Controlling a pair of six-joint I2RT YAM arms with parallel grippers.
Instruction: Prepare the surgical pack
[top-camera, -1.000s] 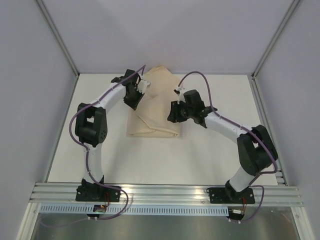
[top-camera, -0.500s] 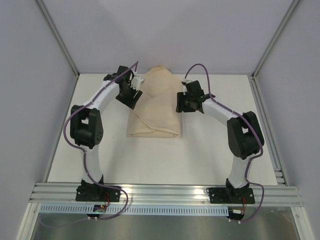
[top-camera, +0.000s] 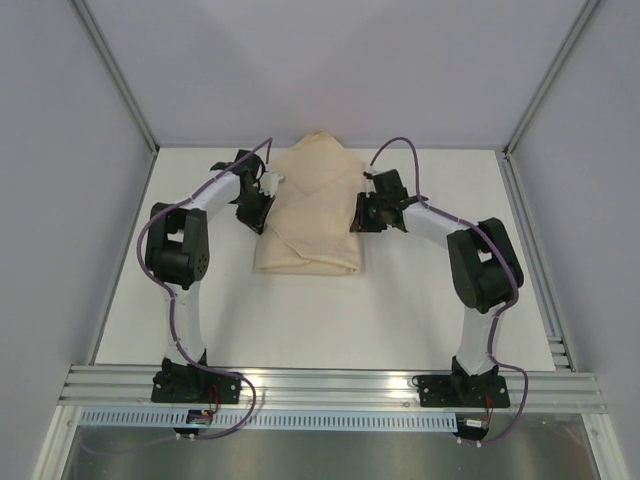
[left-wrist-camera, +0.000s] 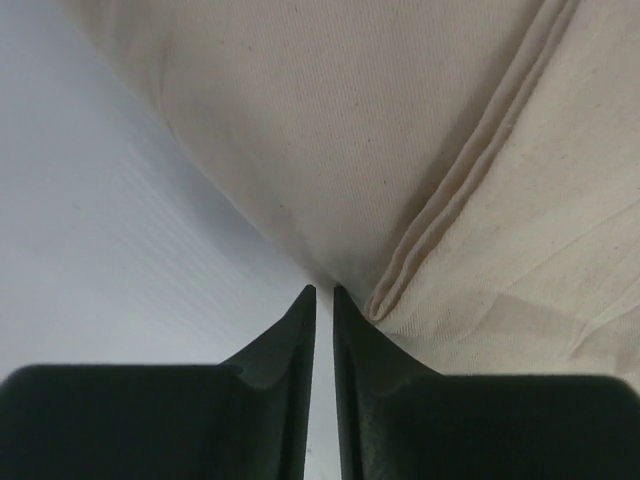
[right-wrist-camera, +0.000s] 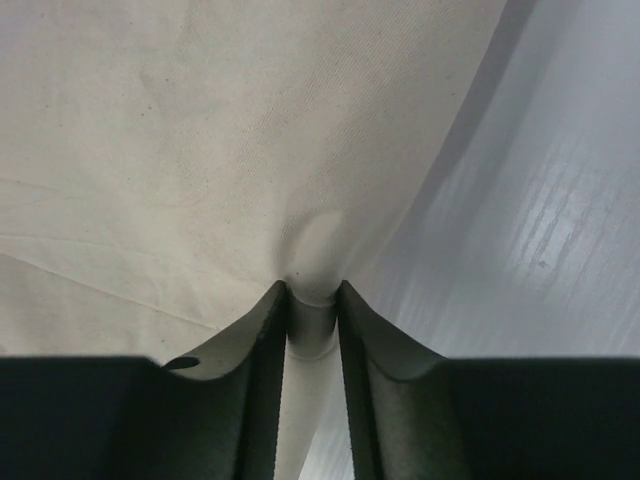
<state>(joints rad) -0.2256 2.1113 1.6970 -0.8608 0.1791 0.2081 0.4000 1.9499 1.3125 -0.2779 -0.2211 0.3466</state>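
2 pincers nearer wrap (top-camera: 310, 215) vs before: R pincer (right-wrist-camera: 312, 290) closing on it, L pincer (left-wrist-camera: 324, 290) unclear.

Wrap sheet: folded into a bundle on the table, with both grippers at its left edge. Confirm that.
Not quite. The wrap sheet is folded into a bundle, but only the left gripper is at its left edge. The right gripper is at its right edge. The top external view shows this.

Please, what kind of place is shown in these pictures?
Most likely a robot test cell, not a hospital room: two robot arms bolted to an aluminium rail, a white table closed in by grey panel walls, and one tan wrapped bundle on it.
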